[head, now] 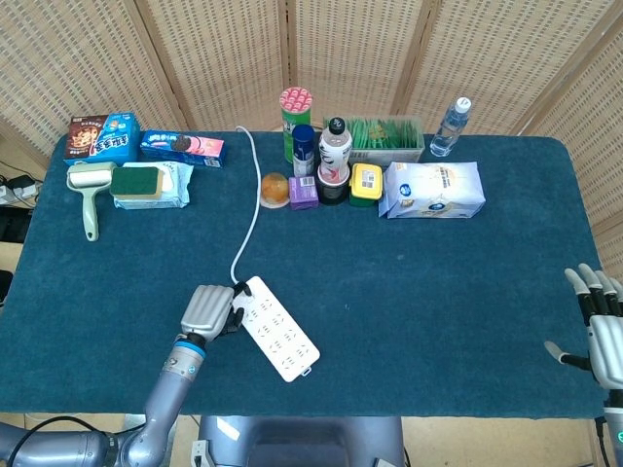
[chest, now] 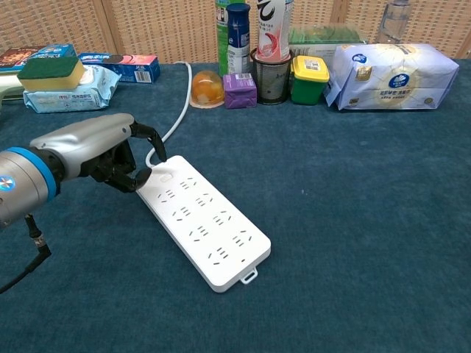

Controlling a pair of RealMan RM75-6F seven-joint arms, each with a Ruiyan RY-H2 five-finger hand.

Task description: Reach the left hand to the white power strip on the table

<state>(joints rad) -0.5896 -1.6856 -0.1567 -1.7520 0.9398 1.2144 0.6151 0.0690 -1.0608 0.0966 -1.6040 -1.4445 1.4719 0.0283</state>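
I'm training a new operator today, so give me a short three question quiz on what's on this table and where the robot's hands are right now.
1. True or false: the left hand is at the cord end of the white power strip.
2. Which item stands directly beside the orange jelly cup? A) the purple box B) the water bottle C) the lint roller
3. Fill in: the green and yellow sponge rests on a pack of ____.

Key
1. True; its curled fingertips are at that end, though actual contact is hard to judge.
2. A.
3. Wet wipes.
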